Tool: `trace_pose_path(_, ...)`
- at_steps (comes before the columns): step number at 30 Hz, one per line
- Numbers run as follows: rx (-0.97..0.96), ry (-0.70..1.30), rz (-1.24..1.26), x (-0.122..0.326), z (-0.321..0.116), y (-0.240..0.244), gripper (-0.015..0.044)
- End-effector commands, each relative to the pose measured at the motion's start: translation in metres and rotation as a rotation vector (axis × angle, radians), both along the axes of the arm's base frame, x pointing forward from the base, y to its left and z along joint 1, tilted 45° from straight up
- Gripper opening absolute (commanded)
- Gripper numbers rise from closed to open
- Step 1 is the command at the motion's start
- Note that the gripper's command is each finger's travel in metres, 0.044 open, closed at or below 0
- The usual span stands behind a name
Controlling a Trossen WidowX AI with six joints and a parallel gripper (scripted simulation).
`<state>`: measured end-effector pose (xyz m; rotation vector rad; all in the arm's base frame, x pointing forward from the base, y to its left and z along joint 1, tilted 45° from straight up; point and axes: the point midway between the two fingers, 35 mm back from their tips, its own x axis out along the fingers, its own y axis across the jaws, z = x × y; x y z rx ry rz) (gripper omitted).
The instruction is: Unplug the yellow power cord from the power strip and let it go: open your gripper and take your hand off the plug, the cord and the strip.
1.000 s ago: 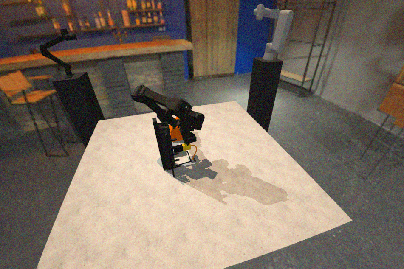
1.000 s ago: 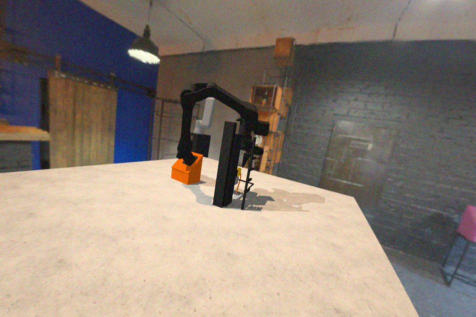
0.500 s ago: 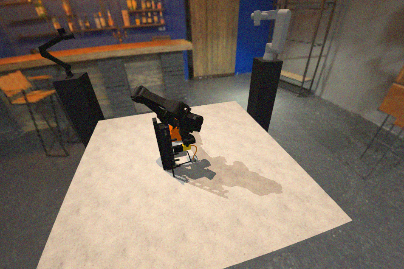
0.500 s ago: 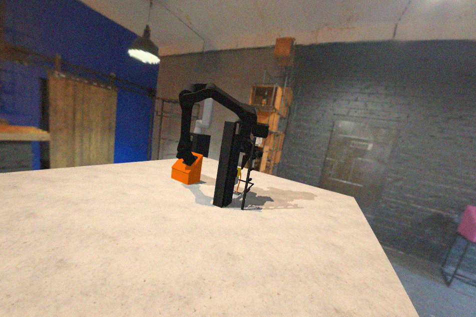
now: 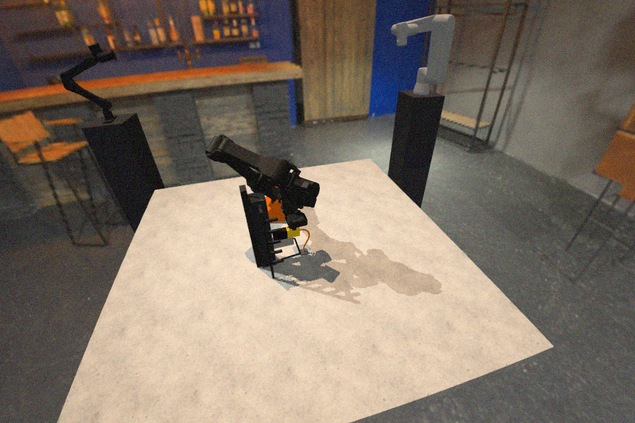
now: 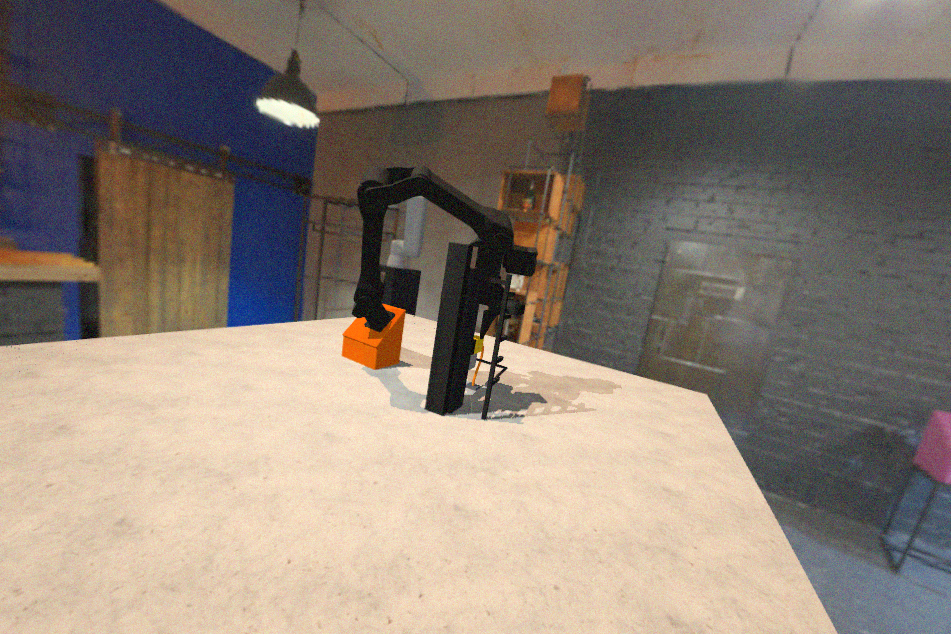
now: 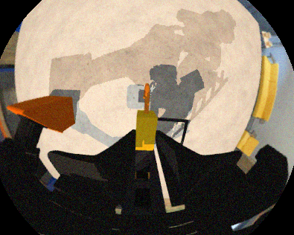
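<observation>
The gripper, its fingers nearly closed, clamps the yellow plug, whose orange cord runs toward twelve o'clock in the wrist view; no writing is legible.

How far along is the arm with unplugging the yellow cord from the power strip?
Done: the gripper has reached the plug and shut on the yellow plug. In hand: the pull; in the top view the plug sits just off the upright black power strip, but whether its prongs are free is too small to tell. Left: opening the gripper and backing away from plug, orange cord and strip.
</observation>
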<state>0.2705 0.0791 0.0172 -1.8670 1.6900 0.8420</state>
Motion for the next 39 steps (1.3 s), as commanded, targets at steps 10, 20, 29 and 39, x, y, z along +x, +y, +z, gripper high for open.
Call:
trace_pose_path(10, 0.002, 0.000, 0.001, -0.001, -0.011, 0.013, 0.0000)
trace_pose_path(20, -0.003, -0.001, 0.004, -0.001, -0.008, 0.008, 0.0236)
trace_pose_path(29, 0.001, -0.001, 0.005, -0.004, -0.027, 0.038, 0.0440)
trace_pose_path(39, 0.001, -0.002, 0.004, -0.009, -0.041, 0.059, 0.0440)
